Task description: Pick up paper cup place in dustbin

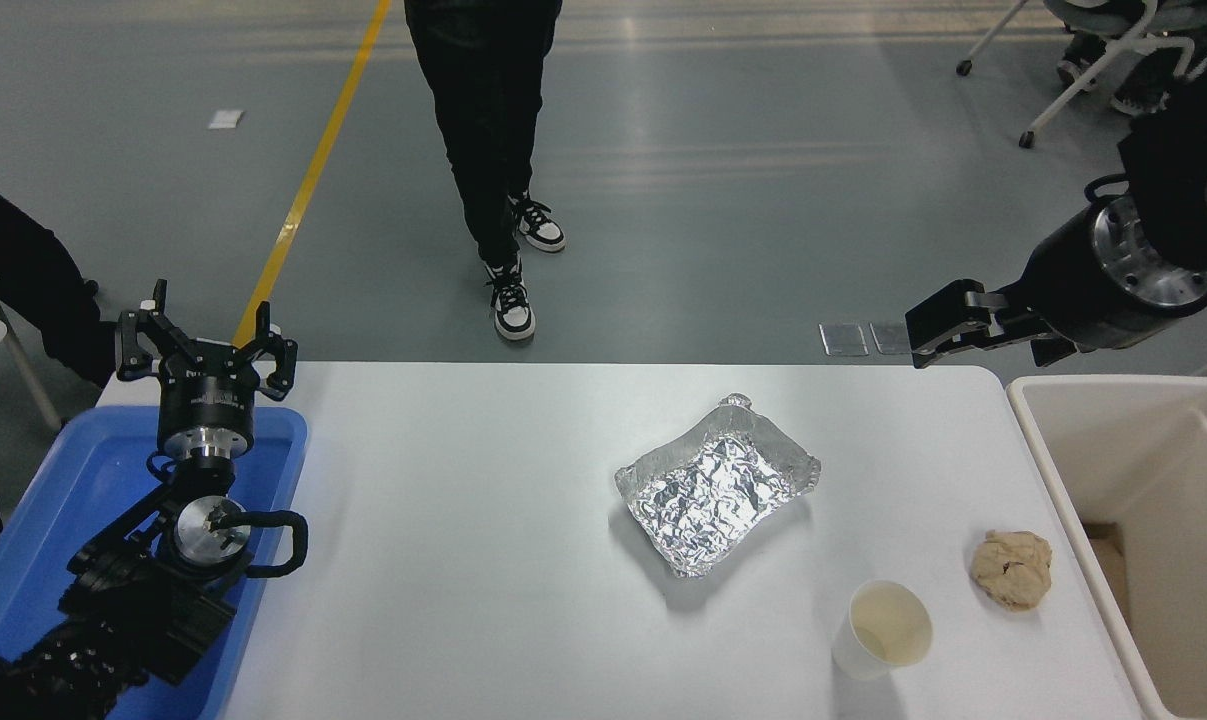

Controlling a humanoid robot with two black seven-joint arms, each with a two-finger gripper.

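My right gripper (pixel 921 338) hangs high off the table's far right corner, arm coming in from the right edge, pointing left. Fingers are wide open, nothing between them. It's well apart from the paper cup (pixel 883 630).

Cup stands upright near the table's front edge, right side, open end up, cream inside visible. Nothing touching it. Tan crumpled paper ball (pixel 1011 568) sits just beside it, to the right and slightly farther back. Crinkled foil tray (pixel 715 484) lies farther back and left of the cup, near the table's middle, clear of both.

Dustbin (pixel 1063 470) stands against the table's right edge, open top; what shows of its inside is bare apart from a brownish patch low on the near wall. Ball is the nearest item to its rim.

My left gripper (pixel 206 352) is parked at the lower left over the blue tray (pixel 43 560), fingers spread, holding nothing.

1 person stands at the far side on the grey floor, legs and black-white sneakers (pixel 514 300) only in view. White table (pixel 463 560).
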